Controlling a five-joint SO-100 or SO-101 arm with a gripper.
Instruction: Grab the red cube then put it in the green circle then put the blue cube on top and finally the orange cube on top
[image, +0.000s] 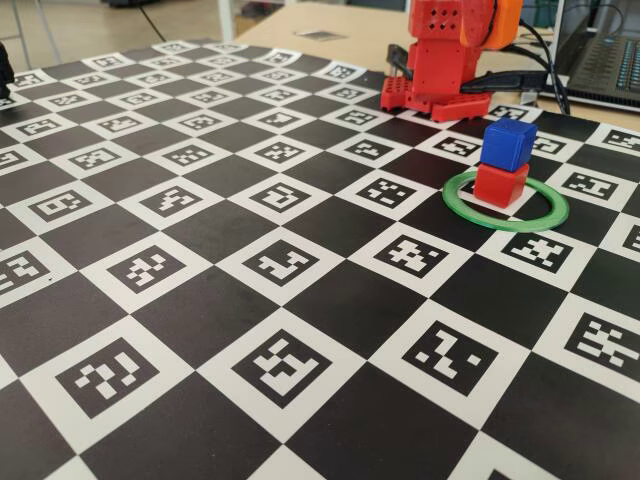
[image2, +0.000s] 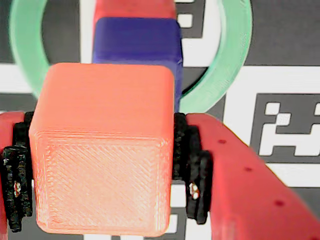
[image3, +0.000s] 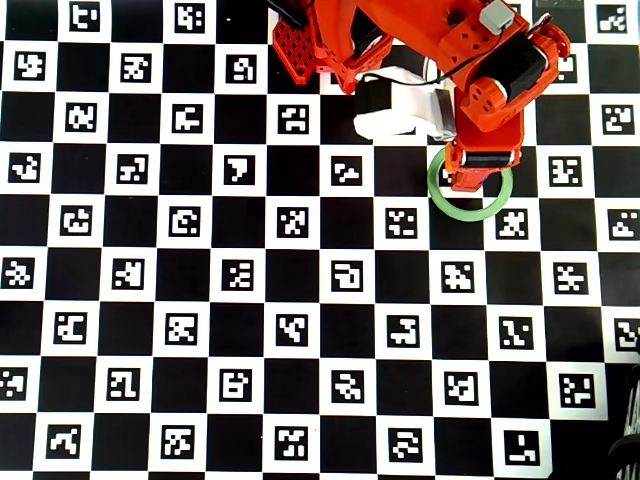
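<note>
The small matte bright-orange plastic cube (image2: 102, 152) is clamped between the fingers of the red end effector (image2: 102, 170), filling the lower left of the wrist view. Directly beyond it, toward the upper centre of that frame, the deep-blue plastic cube (image: 508, 143) is stacked on the red plastic cube (image: 500, 184) inside the flat translucent green ring (image: 505, 222) on the checkered surface (image: 200, 330). A slight offset appears to remain before placement.

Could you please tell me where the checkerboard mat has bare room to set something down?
The whole mat left of and in front of the thin green plastic ring is bare. It is crowded at the ring: small blue cube on small red cube, arm base behind.
</note>
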